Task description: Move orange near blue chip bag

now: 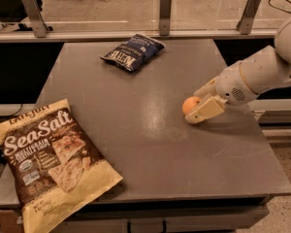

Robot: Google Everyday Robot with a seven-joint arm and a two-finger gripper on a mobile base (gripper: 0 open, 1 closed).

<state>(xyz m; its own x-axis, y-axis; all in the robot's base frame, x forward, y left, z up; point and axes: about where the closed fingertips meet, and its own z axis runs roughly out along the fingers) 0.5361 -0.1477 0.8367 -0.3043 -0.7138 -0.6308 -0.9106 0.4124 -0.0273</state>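
Well apart from the blue chip bag [133,52], down to its right, your gripper [194,107] straddles the orange [188,103], fingers spread. Its near finger hides the orange's right side, so contact is unclear.

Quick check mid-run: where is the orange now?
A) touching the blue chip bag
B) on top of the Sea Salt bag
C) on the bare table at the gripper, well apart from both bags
C: the orange sits on the table right at the gripper, far from the blue chip bag.
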